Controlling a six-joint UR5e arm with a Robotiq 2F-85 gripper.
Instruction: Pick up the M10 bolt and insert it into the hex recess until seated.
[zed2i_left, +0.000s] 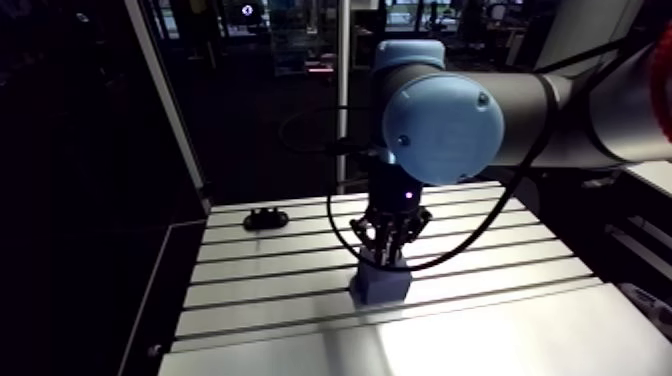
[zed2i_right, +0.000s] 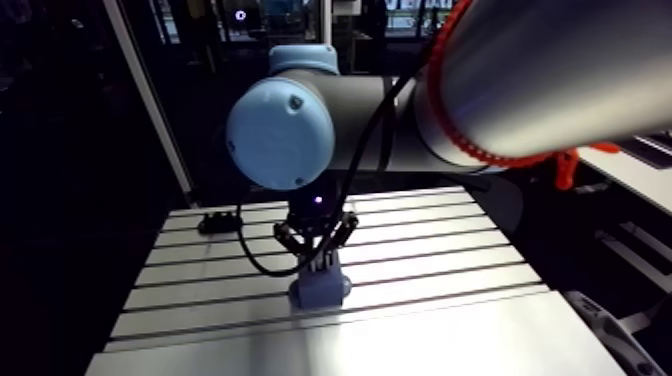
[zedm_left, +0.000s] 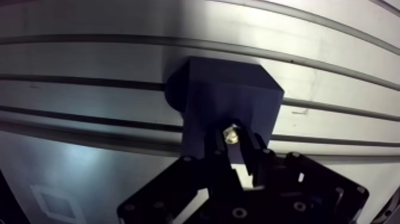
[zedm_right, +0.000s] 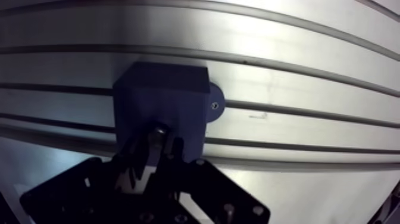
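The surface (zed2i_left: 480, 262) was a pale metal top with long parallel grooves running across it, and a smoother band without grooves lay along its near edge. A dark blue block (zedm_left: 229, 98) stood on the grooved part, near the middle. It had a small round ear at one side, fixed with a screw (zedm_right: 214, 105).

The pincer (zedm_left: 233, 146) hung straight down over the block, its two fingers (zedm_left: 257, 156) drawn close and clenched on the bolt (zedm_left: 231, 134). The bolt's pale metal end showed between the fingertips, just above the block's top face. Whether it touched the block could not be told, and the recess itself was hidden beneath the fingers.

Well apart from the block, near the far corner of the surface in the arm view, lay a small black object (zed2i_left: 266, 217).
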